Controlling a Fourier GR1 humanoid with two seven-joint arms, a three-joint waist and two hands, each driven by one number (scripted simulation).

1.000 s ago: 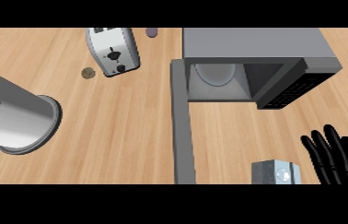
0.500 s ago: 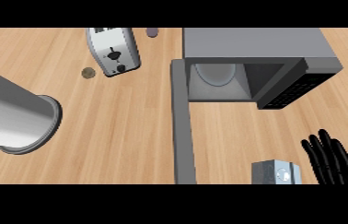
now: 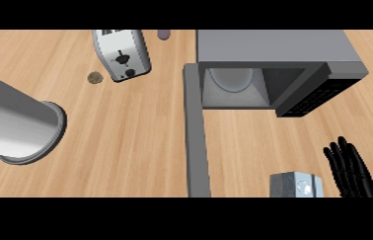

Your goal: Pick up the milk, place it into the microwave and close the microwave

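Standing upright, milk (image 3: 296,185) beside right hand (image 3: 351,170)

1 microwave (image 3: 273,49), 1 milk (image 3: 296,185), 1 toaster (image 3: 122,55)

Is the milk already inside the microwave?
No, the milk stands on the counter at the view's lower edge, beside the right hand, outside the open microwave.

Counter (image 3: 131,135) (wooden): microwave (image 3: 273,61), toaster (image 3: 122,55), milk (image 3: 296,185).
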